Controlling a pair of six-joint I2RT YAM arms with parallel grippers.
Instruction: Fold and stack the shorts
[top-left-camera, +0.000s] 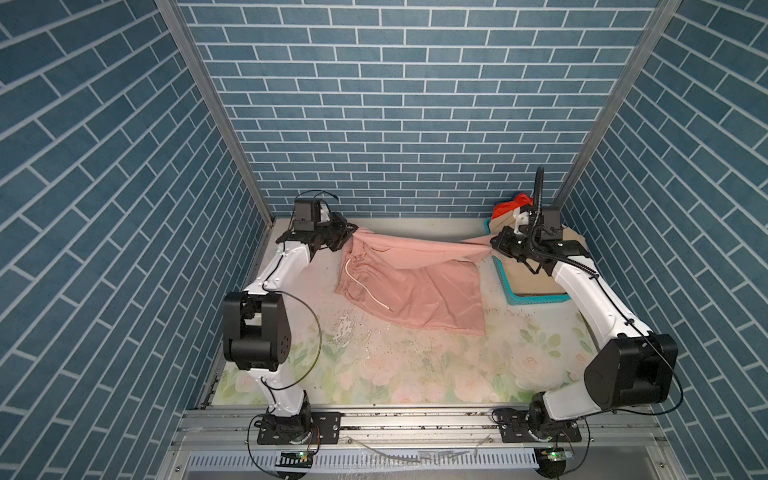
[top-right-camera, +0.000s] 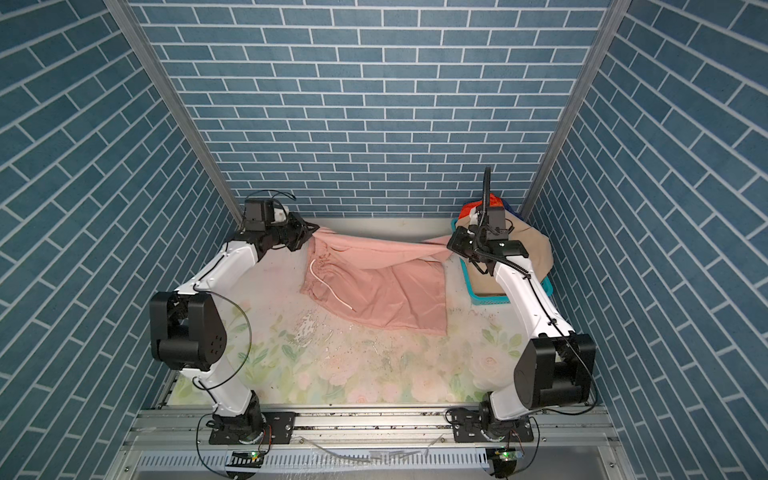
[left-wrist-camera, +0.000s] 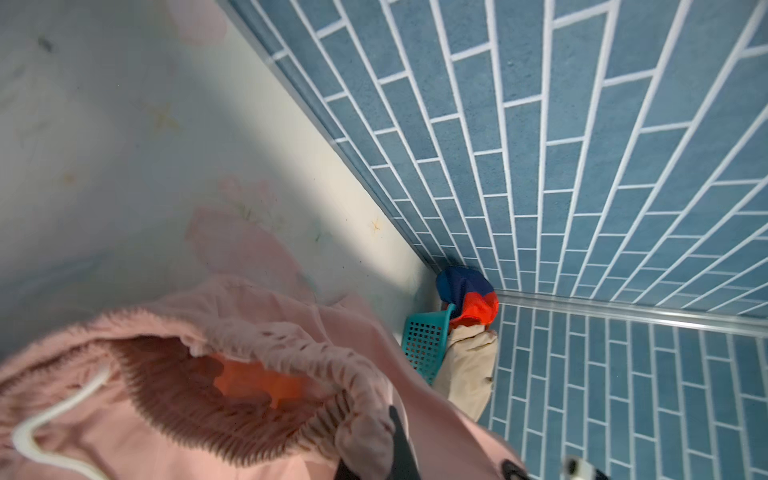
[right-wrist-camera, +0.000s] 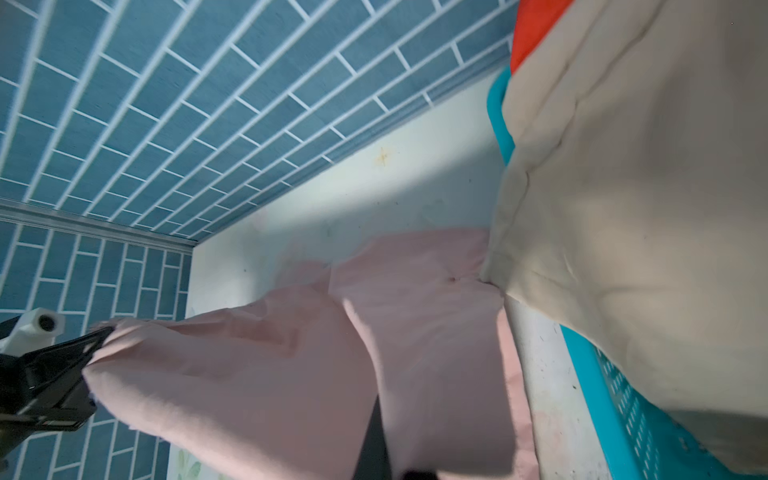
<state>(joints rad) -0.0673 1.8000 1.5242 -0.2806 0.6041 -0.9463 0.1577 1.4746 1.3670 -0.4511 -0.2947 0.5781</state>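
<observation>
pink shorts (top-left-camera: 415, 291) strung between my arms, left jaws clenched on waistband corner, right jaws clenched on far end, lower part draped on counter (top-left-camera: 415, 365), beige shorts (top-left-camera: 534, 280) in basket (top-left-camera: 506, 284)

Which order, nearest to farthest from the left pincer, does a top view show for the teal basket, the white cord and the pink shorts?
1. Pink shorts: gripped by the left pincer, at the back left.
2. White cord: just in front of it, lying on the shorts.
3. Teal basket: far across, on the right side.
</observation>
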